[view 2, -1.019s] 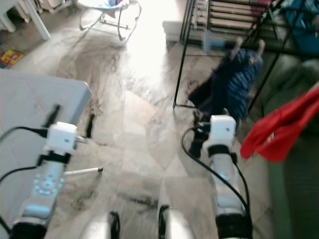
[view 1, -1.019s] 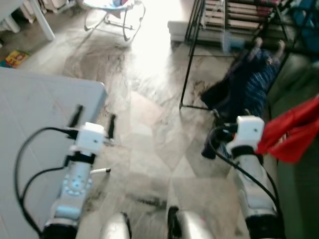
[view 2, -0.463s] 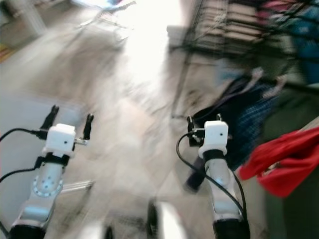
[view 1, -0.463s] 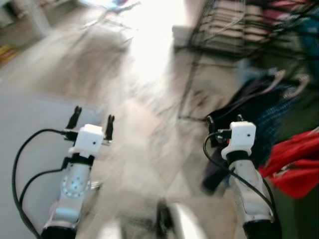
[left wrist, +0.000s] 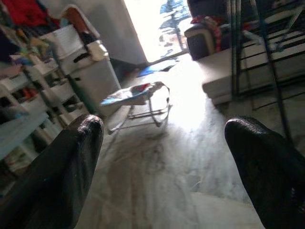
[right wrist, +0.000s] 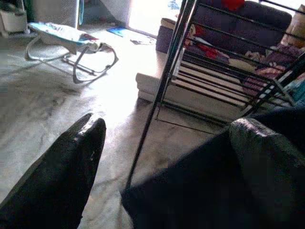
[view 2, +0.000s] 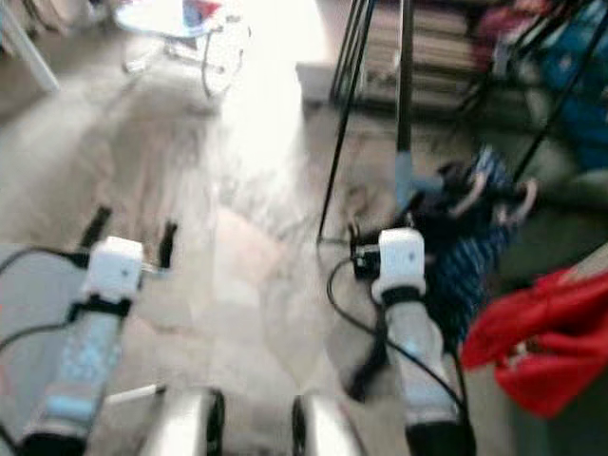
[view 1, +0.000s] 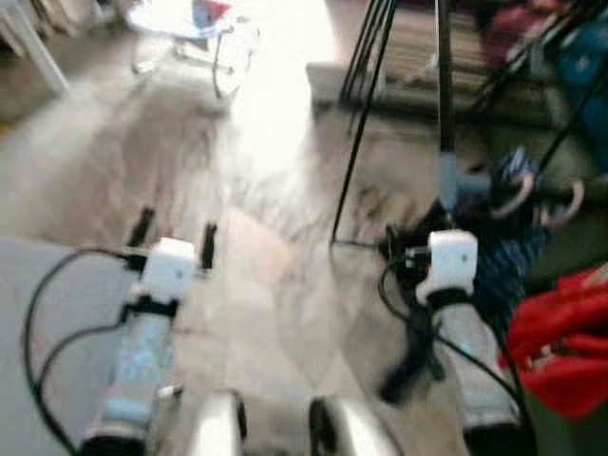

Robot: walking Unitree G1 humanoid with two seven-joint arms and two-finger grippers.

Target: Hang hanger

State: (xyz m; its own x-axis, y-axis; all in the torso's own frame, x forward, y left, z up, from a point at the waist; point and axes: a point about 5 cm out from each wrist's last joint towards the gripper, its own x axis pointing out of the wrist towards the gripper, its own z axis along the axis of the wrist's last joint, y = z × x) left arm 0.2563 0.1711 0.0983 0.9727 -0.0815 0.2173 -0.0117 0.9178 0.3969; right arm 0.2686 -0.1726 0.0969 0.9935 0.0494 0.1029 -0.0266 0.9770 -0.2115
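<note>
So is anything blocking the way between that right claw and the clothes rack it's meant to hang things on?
Nothing visible does. The right gripper is open, with dark clothing between its fingers, and the black rack stands just ahead across bare floor. The left gripper hovers open, holding nothing.

- A lived-in home, seemingly a laundry or living area with a pale stone-tiled floor (view 1: 275,237).
- A baby bouncer (right wrist: 71,40) stands well ahead of the left tool (view 1: 174,231).
- A black metal drying rack (right wrist: 224,71) and dark clothes (view 2: 465,237) lie just ahead of the right tool (right wrist: 167,157).
- Cluttered shelves (left wrist: 33,81) line the wall; a red garment (view 1: 556,342) lies beside the right arm.
</note>
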